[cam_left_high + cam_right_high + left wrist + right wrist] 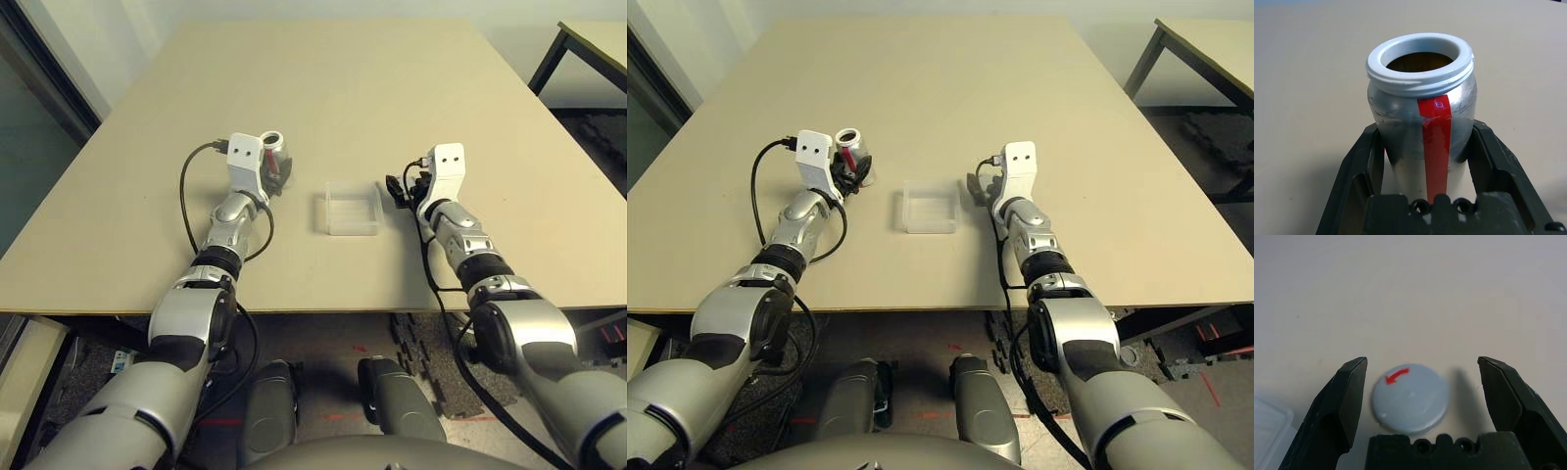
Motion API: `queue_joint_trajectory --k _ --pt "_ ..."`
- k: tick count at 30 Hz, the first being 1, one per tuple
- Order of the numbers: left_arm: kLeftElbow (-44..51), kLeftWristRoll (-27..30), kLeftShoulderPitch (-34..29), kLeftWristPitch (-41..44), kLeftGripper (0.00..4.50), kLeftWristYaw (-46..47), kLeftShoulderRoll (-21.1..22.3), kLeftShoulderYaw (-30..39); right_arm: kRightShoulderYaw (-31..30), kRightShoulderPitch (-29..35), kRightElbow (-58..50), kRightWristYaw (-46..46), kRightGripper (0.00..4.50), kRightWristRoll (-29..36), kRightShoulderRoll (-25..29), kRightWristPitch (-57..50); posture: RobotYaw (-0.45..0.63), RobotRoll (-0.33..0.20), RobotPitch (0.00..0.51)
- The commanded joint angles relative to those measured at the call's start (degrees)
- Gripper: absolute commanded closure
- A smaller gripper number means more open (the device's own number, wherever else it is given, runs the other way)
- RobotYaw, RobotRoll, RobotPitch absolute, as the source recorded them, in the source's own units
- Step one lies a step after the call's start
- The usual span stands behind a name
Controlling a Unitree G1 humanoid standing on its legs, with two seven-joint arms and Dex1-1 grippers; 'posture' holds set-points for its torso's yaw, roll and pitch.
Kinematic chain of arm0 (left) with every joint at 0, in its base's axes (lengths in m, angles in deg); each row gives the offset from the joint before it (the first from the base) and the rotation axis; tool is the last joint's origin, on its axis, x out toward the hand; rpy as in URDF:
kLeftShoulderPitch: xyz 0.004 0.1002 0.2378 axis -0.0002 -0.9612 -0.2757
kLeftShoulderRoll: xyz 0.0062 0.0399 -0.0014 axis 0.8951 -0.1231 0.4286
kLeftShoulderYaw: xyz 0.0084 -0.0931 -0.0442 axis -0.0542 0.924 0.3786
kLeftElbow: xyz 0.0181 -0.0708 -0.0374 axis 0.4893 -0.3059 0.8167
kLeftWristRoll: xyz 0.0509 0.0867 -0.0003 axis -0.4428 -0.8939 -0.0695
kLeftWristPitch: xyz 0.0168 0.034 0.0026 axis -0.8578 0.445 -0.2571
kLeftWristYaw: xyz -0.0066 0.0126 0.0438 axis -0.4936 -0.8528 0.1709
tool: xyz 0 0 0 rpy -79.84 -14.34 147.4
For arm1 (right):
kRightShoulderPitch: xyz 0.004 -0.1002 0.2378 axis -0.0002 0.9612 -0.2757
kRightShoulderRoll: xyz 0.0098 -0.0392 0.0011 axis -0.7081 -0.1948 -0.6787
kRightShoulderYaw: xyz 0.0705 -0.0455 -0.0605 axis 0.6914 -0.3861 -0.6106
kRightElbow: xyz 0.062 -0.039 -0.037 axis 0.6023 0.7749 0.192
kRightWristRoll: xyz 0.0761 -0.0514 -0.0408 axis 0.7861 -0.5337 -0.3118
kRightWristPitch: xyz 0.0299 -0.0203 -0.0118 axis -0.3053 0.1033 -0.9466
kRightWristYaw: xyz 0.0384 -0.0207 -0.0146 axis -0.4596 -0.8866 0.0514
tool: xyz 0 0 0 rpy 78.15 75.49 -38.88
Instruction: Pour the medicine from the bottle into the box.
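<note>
Silver forearms [227,235] (black cables [184,201])

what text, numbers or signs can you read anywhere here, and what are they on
No words, brands or numbers can be read.
Cap, lying on the table between the open right tool fingers: a red curved arrow, no text.
Bottle, held in the left tool: red strip with one small mark, too blurred to read.
</note>
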Motion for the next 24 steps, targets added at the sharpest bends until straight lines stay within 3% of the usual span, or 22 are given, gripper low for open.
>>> queue_joint_trajectory --k 1,6,12,15,19,24 --pt "-0.78 -0.79 1.87 0.28 1.83 -0.4 1.57 -0.1 1.57 -0.77 -5.32 1.49 0.0 1.58 1.96 -2.11 -0.12 0.0 0.085" --pt "-1.54 -4.36 3.89 -0.94 1.83 0.14 4.6 -2.58 0.69 4.77 -22.08 5.68 0.0 2.95 6.21 -12.66 -0.13 0.0 0.088" --pt "-3.08 -8.13 8.2 -2.12 1.83 0.08 8.12 -5.26 -3.96 19.47 -53.44 14.19 0.0 6.74 17.15 -41.68 -0.14 0.0 0.09" --pt "-4.25 -7.2 9.8 -0.66 1.83 0.97 8.84 -3.72 -4.44 25.34 -64.51 16.29 0.0 9.83 20.14 -50.08 -0.16 0.0 0.086" --pt "-5.58 -2.88 10.4 3.32 1.83 3.69 8.56 1.7 -2.28 27.27 -69.48 13.51 0.0 12.12 16.35 -52.55 -0.17 0.0 0.082" --pt "-5.48 0.86 8.47 5.5 1.83 6.07 6.79 6.4 0.64 24.17 -64.52 6.54 0.0 11.45 7.3 -44.45 -0.16 0.0 0.076"
